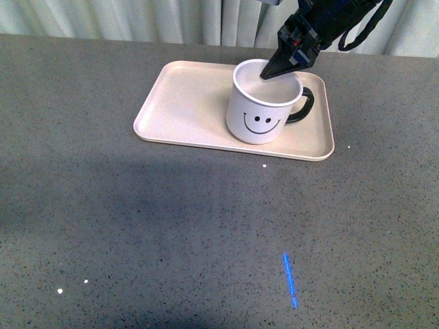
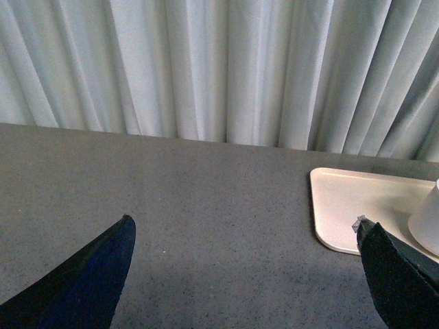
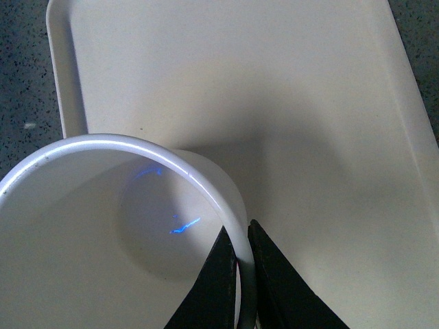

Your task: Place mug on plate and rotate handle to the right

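The white mug [image 1: 260,113] with a black smiley face stands upright on the right part of the pale pink plate [image 1: 185,103]. Its black handle [image 1: 305,106] points right. My right gripper [image 1: 271,70] reaches down from the upper right and is shut on the mug's far rim, one finger inside and one outside. In the right wrist view the fingers [image 3: 274,281] pinch the mug's rim [image 3: 236,236] over the plate [image 3: 288,103]. My left gripper [image 2: 243,236] is open and empty over bare table, left of the plate's corner [image 2: 343,205].
Grey speckled table [image 1: 171,226] spreads in front of and around the plate. A pale curtain [image 1: 171,20] hangs along the table's far edge. A short blue light streak [image 1: 289,279] lies on the table near the front.
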Robot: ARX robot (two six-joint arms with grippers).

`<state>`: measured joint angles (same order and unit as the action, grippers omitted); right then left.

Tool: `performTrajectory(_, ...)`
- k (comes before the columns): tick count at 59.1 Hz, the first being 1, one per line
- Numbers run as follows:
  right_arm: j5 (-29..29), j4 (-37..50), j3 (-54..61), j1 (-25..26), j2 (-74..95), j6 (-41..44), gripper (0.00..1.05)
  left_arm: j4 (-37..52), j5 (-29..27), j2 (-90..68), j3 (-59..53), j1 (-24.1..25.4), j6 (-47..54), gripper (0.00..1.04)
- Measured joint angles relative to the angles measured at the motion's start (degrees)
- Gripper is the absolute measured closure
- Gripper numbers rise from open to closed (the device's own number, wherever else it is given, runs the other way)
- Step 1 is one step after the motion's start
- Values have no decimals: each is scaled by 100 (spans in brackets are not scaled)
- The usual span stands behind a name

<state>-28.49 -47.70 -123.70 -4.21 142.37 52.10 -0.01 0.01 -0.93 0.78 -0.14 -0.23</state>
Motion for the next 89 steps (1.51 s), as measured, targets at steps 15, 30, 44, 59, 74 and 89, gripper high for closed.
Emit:
performTrajectory(15,155,-87,-271,-13,190,39,92,0,0,0,0,0,0,9)
performTrajectory(30,-13,-245,-538,-31,323,66,53,0,0,0,0,0,0,9)
performTrajectory(44,-566,-435,-741,-24,-81,168,9,0,0,0,0,0,0,9)
performTrajectory(59,-1512,859,748,131,-1552,-278,9,0,0,0,0,0,0,9)
performTrajectory(74,72,4579,3676,151,-3154,-2363,18,0,0,0,0,0,0,9)
performTrajectory(89,3132,9486,7318,125,-4483,-4835,60,0,-2,0,0,0,0,9)
